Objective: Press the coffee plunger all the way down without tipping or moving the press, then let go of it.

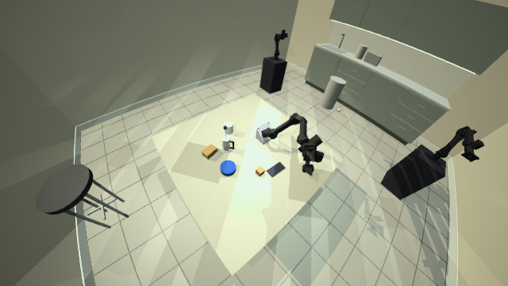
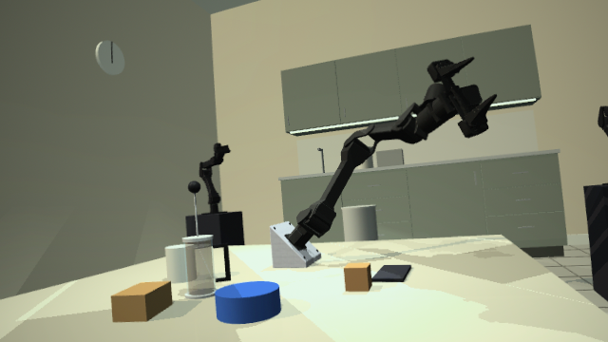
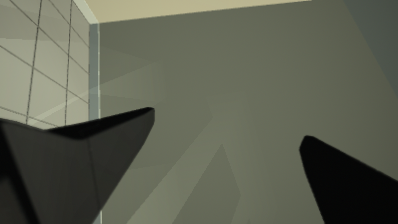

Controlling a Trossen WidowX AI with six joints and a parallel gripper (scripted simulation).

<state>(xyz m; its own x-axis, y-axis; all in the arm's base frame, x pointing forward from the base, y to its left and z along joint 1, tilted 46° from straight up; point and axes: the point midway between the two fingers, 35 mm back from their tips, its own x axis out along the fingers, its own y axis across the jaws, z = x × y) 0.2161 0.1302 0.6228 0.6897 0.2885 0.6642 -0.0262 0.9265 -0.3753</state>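
Observation:
The coffee press (image 1: 226, 144) (image 2: 200, 272) stands upright on the table, a clear cylinder with a pale lid and a black handle. Its plunger is up: the thin rod (image 2: 196, 214) rises well above the lid, with a black knob (image 2: 194, 186) on top. My gripper (image 2: 484, 77) (image 3: 226, 128) is open and empty, high in the air far to the right of the press in the exterior view, touching nothing. The wrist view shows only wall and floor between the fingers; the press is not in that view.
A white cup (image 1: 229, 129) (image 2: 175, 263) stands close behind the press. An orange block (image 1: 209, 151) (image 2: 129, 308) and a blue disc (image 1: 228, 168) (image 2: 248, 306) lie near it. A small orange cube (image 1: 259, 171) (image 2: 357, 277) lies beside a dark flat slab (image 1: 276, 169) (image 2: 392, 273).

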